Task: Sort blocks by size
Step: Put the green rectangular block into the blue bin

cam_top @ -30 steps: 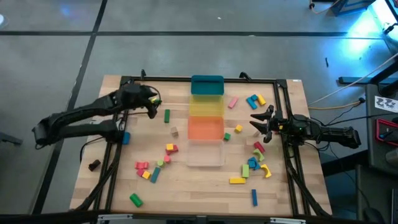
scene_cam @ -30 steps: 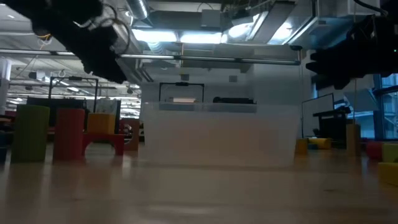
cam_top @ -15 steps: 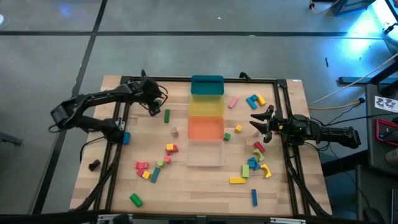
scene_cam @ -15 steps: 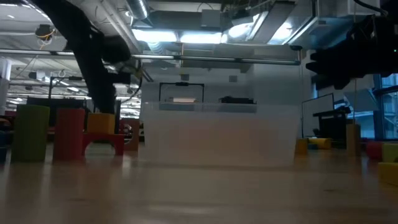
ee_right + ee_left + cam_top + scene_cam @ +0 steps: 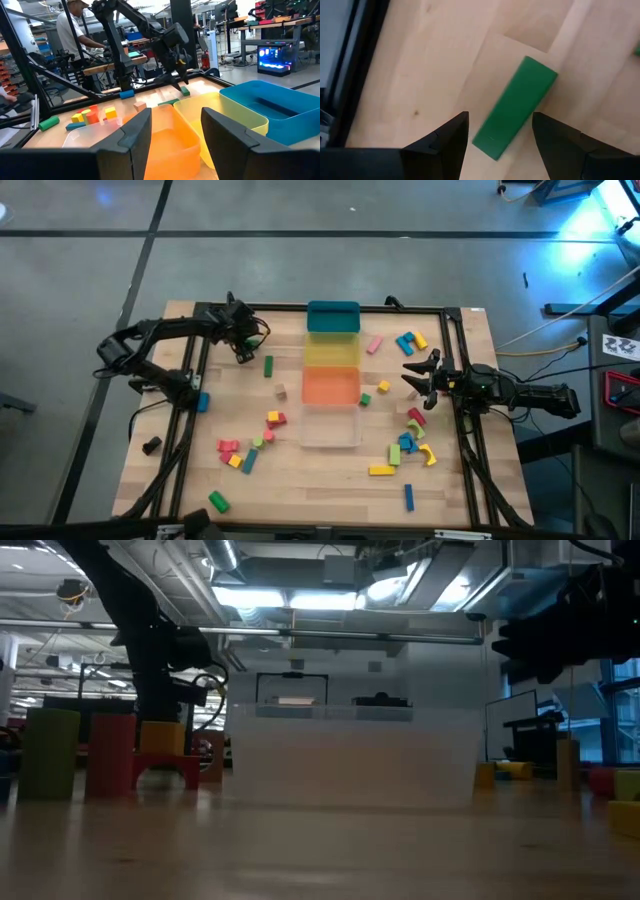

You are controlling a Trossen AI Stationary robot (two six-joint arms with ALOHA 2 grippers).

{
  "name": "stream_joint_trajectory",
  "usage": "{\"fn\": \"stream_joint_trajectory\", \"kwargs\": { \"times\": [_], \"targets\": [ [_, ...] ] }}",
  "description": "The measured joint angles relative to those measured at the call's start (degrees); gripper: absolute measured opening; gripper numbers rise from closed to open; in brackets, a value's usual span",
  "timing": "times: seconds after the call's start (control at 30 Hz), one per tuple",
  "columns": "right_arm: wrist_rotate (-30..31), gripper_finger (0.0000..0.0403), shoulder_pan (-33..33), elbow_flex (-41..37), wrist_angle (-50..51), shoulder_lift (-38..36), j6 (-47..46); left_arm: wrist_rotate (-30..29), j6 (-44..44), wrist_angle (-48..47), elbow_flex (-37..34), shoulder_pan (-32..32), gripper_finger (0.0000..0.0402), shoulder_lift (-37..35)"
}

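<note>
Left gripper (image 5: 243, 348) at upper left of the high view, fingers apart, empty, poised over the green bar (image 5: 515, 108) lying flat on the table (image 5: 300, 480). Right gripper (image 5: 418, 373) at centre right, fingers apart, empty, near the orange bin (image 5: 330, 387). Other blocks (image 5: 250, 448) scattered either side.

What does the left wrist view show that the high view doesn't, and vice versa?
Left wrist only: the left gripper from close up, fingers open, with the end of the green bar showing between them, not gripped.

High view only: the whole table, the row of teal bin, yellow bin, orange bin and clear bin, the scattered blocks on both sides, and the right gripper waiting beside the orange bin.

Both: the green bar lying flat on the wood, with the left gripper next to it.
</note>
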State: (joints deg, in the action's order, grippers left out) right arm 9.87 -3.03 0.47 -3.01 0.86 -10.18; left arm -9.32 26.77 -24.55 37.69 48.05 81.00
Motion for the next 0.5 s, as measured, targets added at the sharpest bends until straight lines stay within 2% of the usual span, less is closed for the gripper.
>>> {"fn": "stream_joint_trajectory", "kwargs": {
  "times": [0.5],
  "targets": [
    [-0.04,0.0172,0.0,-0.02,0.05,0.0,-0.01,3.51,2.77,2.05,0.0,1.59,0.021,2.25]
  ]
}}
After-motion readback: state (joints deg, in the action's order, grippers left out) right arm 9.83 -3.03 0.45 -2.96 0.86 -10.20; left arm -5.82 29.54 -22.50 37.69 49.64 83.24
